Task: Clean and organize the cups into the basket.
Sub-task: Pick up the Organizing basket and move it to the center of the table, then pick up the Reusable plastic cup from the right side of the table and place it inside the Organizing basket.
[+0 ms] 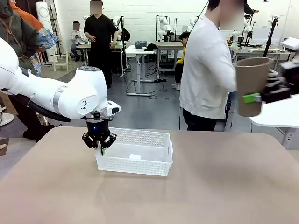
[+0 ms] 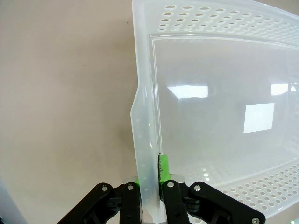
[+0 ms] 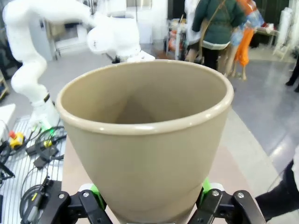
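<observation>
A tan-brown cup point(image 1: 252, 74) hangs high over the table's far right edge, with my right gripper point(image 1: 253, 97) shut on its lower half. In the right wrist view the cup point(image 3: 145, 140) has its open mouth towards the camera and looks empty, green fingertips point(image 3: 96, 192) pressing on both sides. The white perforated basket point(image 1: 140, 136) stands at the table's middle left. My left gripper point(image 1: 99, 144) is shut on its left wall. From the left wrist, that translucent basket wall point(image 2: 147, 140) runs up between the fingers point(image 2: 163, 170). Inside the basket is only a white label.
A person in a white top point(image 1: 205, 74) stands at the far side, right of the middle, close to the raised cup. A white side table point(image 1: 280, 114) stands at the far right. The brown tabletop point(image 1: 224, 182) lies bare to the right of and in front of the basket.
</observation>
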`<state>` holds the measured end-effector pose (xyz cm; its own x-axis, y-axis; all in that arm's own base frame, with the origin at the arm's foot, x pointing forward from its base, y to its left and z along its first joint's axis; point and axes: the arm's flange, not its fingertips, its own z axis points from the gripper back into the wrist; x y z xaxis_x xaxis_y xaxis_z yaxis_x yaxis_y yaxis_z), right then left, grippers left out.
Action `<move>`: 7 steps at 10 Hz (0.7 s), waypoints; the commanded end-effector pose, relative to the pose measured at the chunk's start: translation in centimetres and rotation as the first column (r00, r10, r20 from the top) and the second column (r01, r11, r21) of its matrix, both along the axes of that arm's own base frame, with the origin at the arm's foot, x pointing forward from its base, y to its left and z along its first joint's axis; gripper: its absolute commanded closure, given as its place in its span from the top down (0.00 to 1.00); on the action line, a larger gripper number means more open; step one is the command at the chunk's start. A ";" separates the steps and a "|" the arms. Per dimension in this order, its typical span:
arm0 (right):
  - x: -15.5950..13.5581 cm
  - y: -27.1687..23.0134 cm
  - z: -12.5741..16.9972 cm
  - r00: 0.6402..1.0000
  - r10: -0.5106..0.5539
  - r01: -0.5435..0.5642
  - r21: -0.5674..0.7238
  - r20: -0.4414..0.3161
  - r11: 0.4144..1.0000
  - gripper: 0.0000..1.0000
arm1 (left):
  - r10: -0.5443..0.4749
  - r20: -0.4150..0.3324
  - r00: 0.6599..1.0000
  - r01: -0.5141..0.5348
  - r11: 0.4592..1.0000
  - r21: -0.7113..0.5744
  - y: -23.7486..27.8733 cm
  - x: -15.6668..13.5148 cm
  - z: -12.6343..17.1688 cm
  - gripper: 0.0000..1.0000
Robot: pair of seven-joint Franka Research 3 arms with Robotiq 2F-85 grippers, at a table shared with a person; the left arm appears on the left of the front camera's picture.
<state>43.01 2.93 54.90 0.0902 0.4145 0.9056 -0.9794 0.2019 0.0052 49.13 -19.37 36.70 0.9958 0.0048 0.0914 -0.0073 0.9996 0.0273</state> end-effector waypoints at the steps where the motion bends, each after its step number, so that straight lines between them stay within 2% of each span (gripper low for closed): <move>1: 3.3 6.1 1.5 0.996 0.052 -0.063 -0.171 -0.067 0.983 0.82 | 0.001 0.003 1.000 -0.001 1.000 -0.001 0.0 0.1 0.2 0.00; 3: 5.5 12.7 0.9 0.986 0.111 -0.144 -0.292 -0.126 0.945 0.82 | 0.001 0.003 1.000 -0.001 1.000 -0.001 0.0 0.1 0.2 0.00; 5: 7.4 18.9 0.1 0.978 0.145 -0.196 -0.423 -0.150 0.885 0.82 | 0.001 0.003 1.000 -0.001 1.000 -0.001 0.0 0.1 0.2 0.00; 7: 8.5 23.4 -0.7 0.974 0.162 -0.219 -0.485 -0.157 0.847 0.82 | 0.001 0.003 1.000 -0.001 1.000 -0.001 0.0 0.1 0.2 0.00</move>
